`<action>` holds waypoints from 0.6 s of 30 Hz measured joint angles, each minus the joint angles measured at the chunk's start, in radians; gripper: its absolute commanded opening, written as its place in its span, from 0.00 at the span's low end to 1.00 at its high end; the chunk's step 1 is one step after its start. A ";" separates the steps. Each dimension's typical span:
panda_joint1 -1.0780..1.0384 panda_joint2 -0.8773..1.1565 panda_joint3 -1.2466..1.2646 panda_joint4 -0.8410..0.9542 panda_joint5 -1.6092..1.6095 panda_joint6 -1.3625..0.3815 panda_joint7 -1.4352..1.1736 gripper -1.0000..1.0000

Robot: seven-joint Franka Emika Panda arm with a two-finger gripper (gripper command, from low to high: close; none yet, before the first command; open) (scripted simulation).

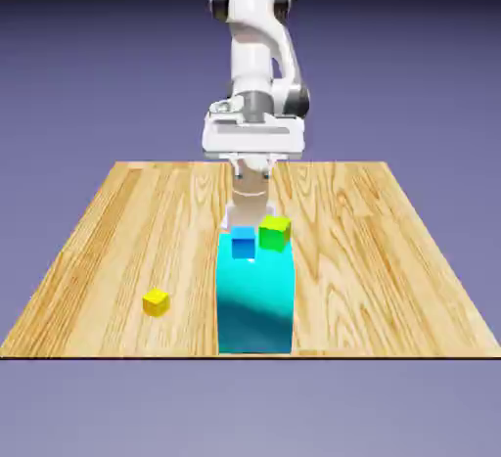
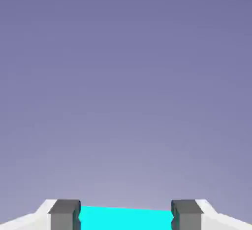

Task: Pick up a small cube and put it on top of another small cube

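The small yellow cube (image 1: 156,301) lies alone on the wooden table (image 1: 391,250), toward the exterior view's left and near the front edge. My gripper (image 2: 126,218) is far from it, high above the big cyan block (image 1: 255,298) at the middle. In the hand view its two grey fingertips (image 2: 64,215) stand wide apart, with a strip of the cyan block (image 2: 126,219) showing between them and only backdrop above. In the exterior view the fingers show above the block and the cubes on it. The yellow cube is out of the hand view.
A blue cube (image 1: 243,243) and a green cube (image 1: 275,232) sit side by side on top of the cyan block, well below the hand. The table's front edge runs just below the block.
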 measured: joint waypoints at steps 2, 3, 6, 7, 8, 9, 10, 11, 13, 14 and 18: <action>-0.040 0.056 -0.002 0.031 -0.030 -0.034 -0.082 0.50; -0.066 0.091 0.003 0.043 -0.050 -0.048 -0.125 0.50; -0.143 0.197 0.016 0.078 -0.113 -0.091 -0.256 0.50; -0.169 0.232 0.021 0.090 -0.134 -0.105 -0.299 0.50; -0.195 0.267 0.026 0.102 -0.154 -0.119 -0.343 0.50; -0.221 0.302 0.030 0.114 -0.175 -0.134 -0.386 0.50; -0.247 0.337 0.035 0.126 -0.196 -0.148 -0.429 0.50; -0.273 0.373 0.039 0.138 -0.217 -0.162 -0.473 0.50; -0.325 0.443 0.048 0.161 -0.258 -0.191 -0.560 0.50; -0.351 0.478 0.053 0.173 -0.279 -0.205 -0.603 0.50; -0.465 0.619 0.071 0.221 -0.362 -0.263 -0.777 0.50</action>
